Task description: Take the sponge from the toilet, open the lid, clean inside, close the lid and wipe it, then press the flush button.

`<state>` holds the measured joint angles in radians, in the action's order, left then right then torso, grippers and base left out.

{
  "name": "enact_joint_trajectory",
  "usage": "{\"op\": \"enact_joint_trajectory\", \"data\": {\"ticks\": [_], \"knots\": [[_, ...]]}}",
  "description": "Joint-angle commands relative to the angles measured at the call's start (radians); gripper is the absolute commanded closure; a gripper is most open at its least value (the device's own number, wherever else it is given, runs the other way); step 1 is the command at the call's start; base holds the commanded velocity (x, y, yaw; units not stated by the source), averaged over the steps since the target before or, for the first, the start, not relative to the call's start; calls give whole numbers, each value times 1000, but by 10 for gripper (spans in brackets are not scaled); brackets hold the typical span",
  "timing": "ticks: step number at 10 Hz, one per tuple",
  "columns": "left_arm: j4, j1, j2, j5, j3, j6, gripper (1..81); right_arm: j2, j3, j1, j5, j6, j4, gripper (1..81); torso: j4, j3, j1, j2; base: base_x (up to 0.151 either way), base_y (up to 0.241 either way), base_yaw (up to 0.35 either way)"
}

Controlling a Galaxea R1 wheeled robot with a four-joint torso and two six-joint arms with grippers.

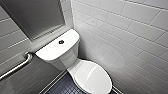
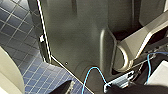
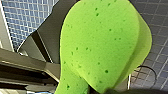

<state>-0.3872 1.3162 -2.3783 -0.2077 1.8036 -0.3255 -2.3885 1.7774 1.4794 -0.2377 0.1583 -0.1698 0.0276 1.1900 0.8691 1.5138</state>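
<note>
Sponge [image 3: 100,42]: bright green and porous, it sits close in front of the right wrist camera, raised above the dark blue tiled floor [image 3: 155,22] and touching none of it. Its narrow end runs down into the right gripper [image 3: 105,90], which is clamped on it; the fingers themselves are hard to make out.

Toilet [image 1: 72,58]: white glossy ceramic, set into the corner where two white-tiled walls [image 1: 125,30] meet. The lid [image 1: 93,78] is down and covers the bowl completely. Nothing lies on the lid. The tank [image 1: 56,47] stands behind the bowl against the wall, with a round dark flush button [image 1: 61,42] in the middle of its top.

A metal grab bar [image 1: 17,66] is mounted on the wall beside the tank, apart from it. A dark grey panel [image 1: 35,15] is fixed to the same wall above the tank.

In the left wrist view, a thin blue cable [image 2: 93,71] loops across the robot's dark body above the floor tiles. The left gripper is open and empty.
</note>
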Motion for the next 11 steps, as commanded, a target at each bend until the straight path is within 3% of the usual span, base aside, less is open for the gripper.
{"op": "enact_joint_trajectory", "data": {"ticks": [1, 4, 7, 11], "knots": [[289, 84, -70, 59, 114, 230, 10, 142, -130, 2, 26, 9, 6, 811, 0, 0, 0, 0, 0, 0, 0], [268, 110, -112, 44, 131, 238, 10, 299, -242, -121, 15, 14, -7, 811, 0, 0, 0, 0, 0, 0, 0], [176, 130, -153, 47, 140, 238, 10, 418, -380, -335, 31, 18, -8, 811, 0, -1, 0, 1, 0, 0, 0], [148, 145, -197, 48, 151, 238, 10, 337, -376, -611, 230, 50, -7, 811, 0, -1, 0, 0, 0, 0, 0]]}}
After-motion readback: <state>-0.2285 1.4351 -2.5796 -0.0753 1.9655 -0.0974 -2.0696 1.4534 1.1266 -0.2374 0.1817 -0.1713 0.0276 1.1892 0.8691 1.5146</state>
